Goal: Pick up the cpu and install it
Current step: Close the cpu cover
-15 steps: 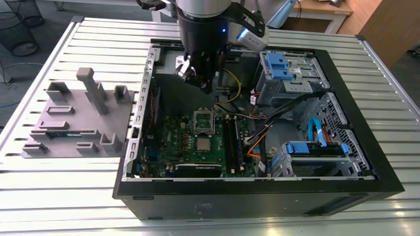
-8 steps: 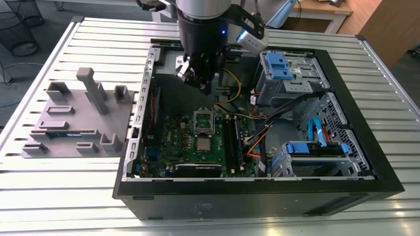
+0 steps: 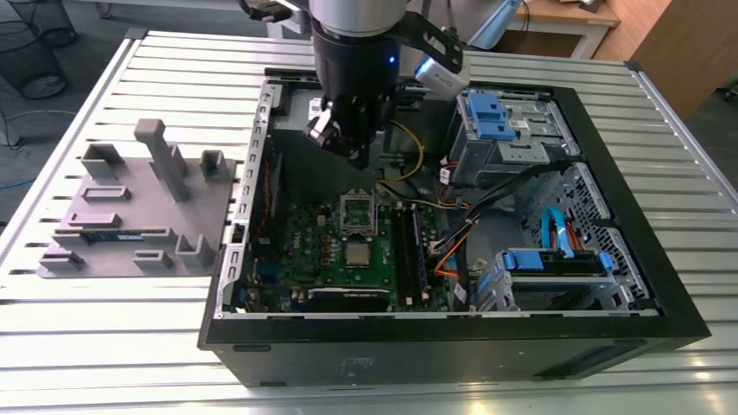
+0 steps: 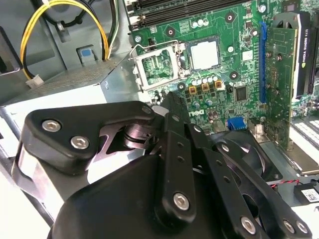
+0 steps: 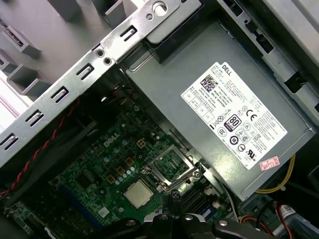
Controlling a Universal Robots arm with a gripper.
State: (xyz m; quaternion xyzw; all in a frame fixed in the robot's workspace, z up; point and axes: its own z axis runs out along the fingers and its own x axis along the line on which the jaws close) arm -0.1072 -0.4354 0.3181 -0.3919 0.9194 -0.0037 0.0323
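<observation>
Gripper (image 3: 353,145) is hanging over the open computer case (image 3: 461,346) on the bench (image 3: 116,346); it is shut, holding nothing. The cpu (image 3: 359,253) is lying flat on the motherboard (image 3: 306,246), lower in the exterior view, just past the socket frame (image 3: 358,212) from the gripper.

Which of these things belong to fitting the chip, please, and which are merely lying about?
For the job: chip, socket frame, motherboard, gripper.
Lying about: grey tray, memory stick, power supply, yellow cables.
</observation>
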